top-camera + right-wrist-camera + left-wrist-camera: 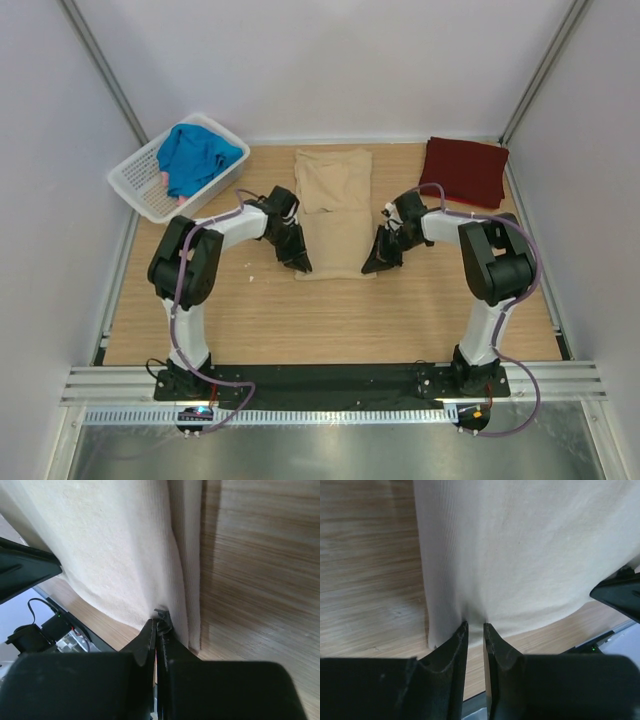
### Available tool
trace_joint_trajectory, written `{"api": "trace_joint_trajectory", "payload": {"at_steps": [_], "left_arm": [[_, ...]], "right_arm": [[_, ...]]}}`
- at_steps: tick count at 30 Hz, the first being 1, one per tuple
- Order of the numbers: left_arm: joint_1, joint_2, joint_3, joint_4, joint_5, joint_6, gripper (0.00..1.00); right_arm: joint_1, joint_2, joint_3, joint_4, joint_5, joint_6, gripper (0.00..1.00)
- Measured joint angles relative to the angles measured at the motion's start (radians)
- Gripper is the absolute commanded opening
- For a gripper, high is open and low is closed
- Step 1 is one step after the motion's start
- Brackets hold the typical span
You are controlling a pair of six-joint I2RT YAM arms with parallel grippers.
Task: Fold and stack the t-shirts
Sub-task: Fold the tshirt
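Note:
The tan t-shirt (pixel 335 210) lies in the middle of the table as a long folded strip. My left gripper (pixel 298 262) is at its near left corner, fingers almost together and pinching the hem (pixel 475 625); the cloth (pixel 520 555) puckers at the tips. My right gripper (pixel 375 265) is shut on the near right corner (pixel 159 622) of the tan t-shirt (pixel 115 555). The maroon t-shirt (pixel 465 170) lies folded at the back right. The blue t-shirt (pixel 195 158) is bunched in the basket, with a bit of pink cloth (pixel 165 178) showing under it.
The white lattice basket (pixel 135 185) stands at the back left corner. Bare wooden table (pixel 330 320) lies between the tan t-shirt and the arm bases. White walls close the sides and back.

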Motion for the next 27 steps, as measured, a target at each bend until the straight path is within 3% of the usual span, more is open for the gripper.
{"api": "trace_joint_trajectory", "payload": {"at_steps": [6,12,16,18,19,20,21,24,27], "left_arm": [[-0.008,-0.072,-0.140,0.094,0.021,-0.034,0.19],[-0.093,-0.240,-0.364,0.151,0.024,-0.085,0.19],[-0.156,-0.362,-0.477,0.119,0.014,-0.119,0.28],[-0.169,-0.442,-0.508,0.065,0.000,-0.132,0.35],[-0.168,-0.485,-0.507,0.028,-0.012,-0.134,0.44],[-0.167,-0.524,-0.496,-0.003,-0.028,-0.133,0.47],[-0.164,-0.559,-0.477,-0.031,-0.042,-0.129,0.52],[-0.156,-0.603,-0.386,-0.097,-0.064,-0.123,0.57],[-0.151,-0.606,-0.340,-0.113,-0.072,-0.126,0.63]], "right_arm": [[-0.006,-0.040,-0.063,0.025,-0.011,-0.008,0.02],[0.027,-0.183,-0.242,0.030,-0.009,0.000,0.03],[0.071,-0.327,-0.376,-0.019,0.012,0.021,0.05],[0.073,-0.407,-0.410,-0.076,0.031,0.022,0.09],[0.073,-0.439,-0.411,-0.106,0.043,0.021,0.13],[0.073,-0.468,-0.403,-0.135,0.057,0.018,0.25],[0.073,-0.488,-0.386,-0.164,0.068,0.015,0.28],[0.072,-0.505,-0.325,-0.214,0.084,-0.003,0.43],[0.072,-0.510,-0.314,-0.222,0.085,-0.016,0.53]]}}
